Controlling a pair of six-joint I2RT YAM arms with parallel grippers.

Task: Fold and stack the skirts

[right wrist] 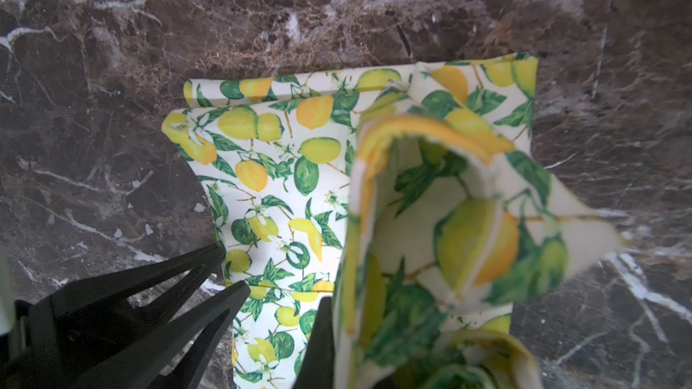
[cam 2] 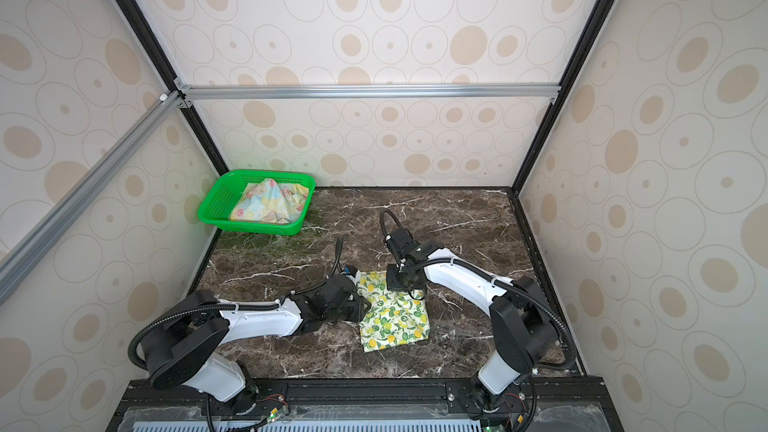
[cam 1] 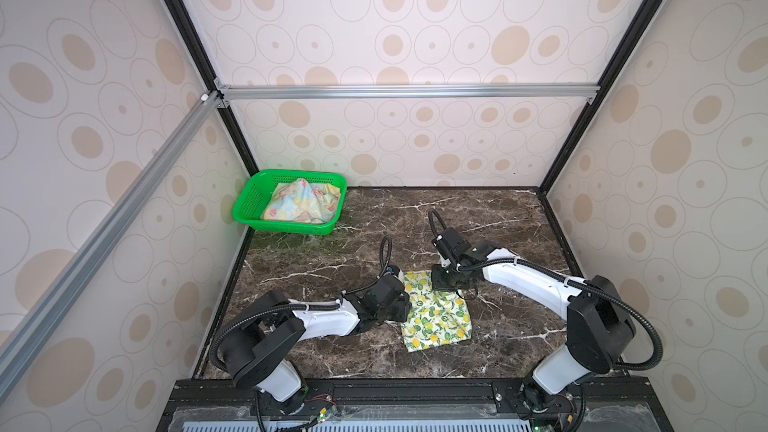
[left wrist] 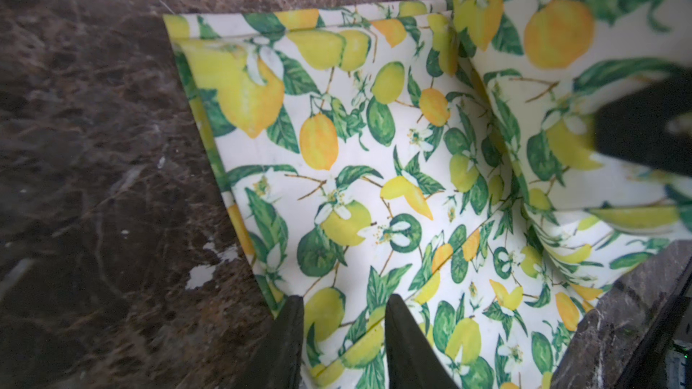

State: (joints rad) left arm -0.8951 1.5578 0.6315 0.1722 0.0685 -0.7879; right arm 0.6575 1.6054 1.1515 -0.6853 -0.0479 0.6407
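The lemon-print skirt point(cam 1: 436, 317) point(cam 2: 395, 322) lies folded into a rough square on the dark marble table, near its front middle. My right gripper point(cam 1: 446, 284) point(right wrist: 337, 331) is shut on the skirt's far right corner and holds a flap of it raised off the table. Only one of its fingers point(right wrist: 318, 331) shows; cloth hides the other. My left gripper point(left wrist: 344, 304) point(cam 1: 409, 305) stands open at the skirt's left edge, jaws apart over flat cloth. The pastel flowered skirt point(cam 1: 301, 201) point(cam 2: 270, 201) lies crumpled in the basket.
A green perforated basket point(cam 1: 245, 205) point(cam 2: 208, 209) stands in the back left corner of the table. Patterned walls with black frame posts close the table in on three sides. Bare marble point(cam 1: 498, 222) shows behind and right of the skirt.
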